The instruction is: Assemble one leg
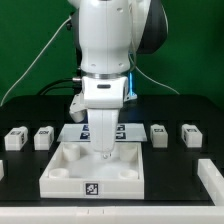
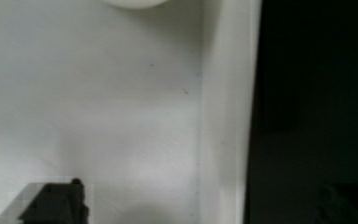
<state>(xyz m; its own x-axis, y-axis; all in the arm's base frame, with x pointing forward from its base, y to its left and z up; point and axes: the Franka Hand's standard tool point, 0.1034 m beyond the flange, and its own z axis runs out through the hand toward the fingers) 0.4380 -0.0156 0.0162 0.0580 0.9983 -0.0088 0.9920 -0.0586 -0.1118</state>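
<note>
The large white square panel (image 1: pixel 70 165) with round corner sockets lies at the front middle of the table. My gripper (image 1: pixel 104 151) hangs straight down over the middle of its far edge, fingertips just above or at its surface. In the wrist view my gripper (image 2: pixel 201 205) is open, with one dark finger (image 2: pixel 51 202) over the panel (image 2: pixel 105 110) and the other over the black table beyond the panel's edge. One round socket (image 2: pixel 140 3) shows at the frame border. Several legs lie in a row: two at the exterior view's left (image 1: pixel 15 138) (image 1: pixel 43 137) and two at its right (image 1: pixel 158 134) (image 1: pixel 189 133). None is held.
The marker board (image 1: pixel 72 131) lies flat behind the panel, partly hidden by the arm. Another white part (image 1: pixel 211 178) sits at the front right edge of the exterior view, and a small one (image 1: pixel 2 170) at the front left edge. A cable hangs behind the arm.
</note>
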